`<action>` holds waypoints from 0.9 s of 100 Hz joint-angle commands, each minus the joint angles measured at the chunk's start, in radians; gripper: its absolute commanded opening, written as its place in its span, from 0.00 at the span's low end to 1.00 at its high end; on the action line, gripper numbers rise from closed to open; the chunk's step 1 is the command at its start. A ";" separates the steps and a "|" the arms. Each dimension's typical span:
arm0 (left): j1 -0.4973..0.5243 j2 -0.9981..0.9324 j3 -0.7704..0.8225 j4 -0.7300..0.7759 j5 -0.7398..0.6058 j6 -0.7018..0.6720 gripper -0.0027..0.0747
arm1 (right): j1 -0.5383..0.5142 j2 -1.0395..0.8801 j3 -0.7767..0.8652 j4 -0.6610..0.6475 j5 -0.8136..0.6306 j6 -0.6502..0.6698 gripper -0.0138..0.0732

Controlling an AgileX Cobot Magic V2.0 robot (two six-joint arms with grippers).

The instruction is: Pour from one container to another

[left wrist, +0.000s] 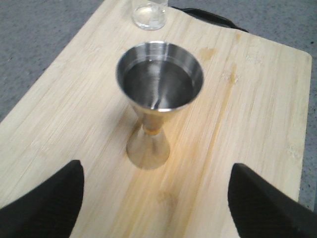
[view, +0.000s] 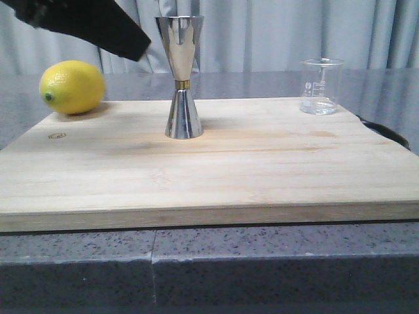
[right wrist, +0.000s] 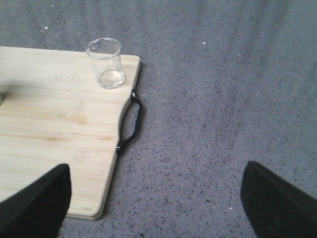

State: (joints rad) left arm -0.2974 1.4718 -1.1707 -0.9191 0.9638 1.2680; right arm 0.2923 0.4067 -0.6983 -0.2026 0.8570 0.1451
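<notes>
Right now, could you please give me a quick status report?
Left gripper open beside the jigger, right gripper open, both empty. Beaker upright at the board's far right corner, untouched. Lemon far left, nothing blocking.

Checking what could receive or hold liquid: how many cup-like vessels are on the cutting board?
2. The steel jigger stands upright mid-board; the glass beaker stands at the board's far right corner. The lemon sits far left.

Jigger [view: 182, 78] mid-board [view: 262, 176], beaker [view: 321, 86] at far right corner, lemon [view: 72, 87] far left.
</notes>
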 commanded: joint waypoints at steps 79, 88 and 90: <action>0.003 -0.784 0.209 0.947 -0.050 -1.287 0.75 | -0.004 0.006 -0.027 -0.021 -0.028 -0.004 0.85; 0.003 -0.850 0.281 0.949 -0.096 -1.291 0.74 | -0.004 0.006 -0.027 -0.021 -0.022 -0.004 0.85; 0.003 -0.862 0.294 0.949 -0.105 -1.291 0.73 | -0.004 0.006 -0.027 -0.021 -0.022 -0.004 0.85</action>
State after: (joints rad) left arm -0.2974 0.6573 -0.9061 0.0236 0.9688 0.0000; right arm 0.2923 0.4067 -0.6983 -0.2026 0.8883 0.1451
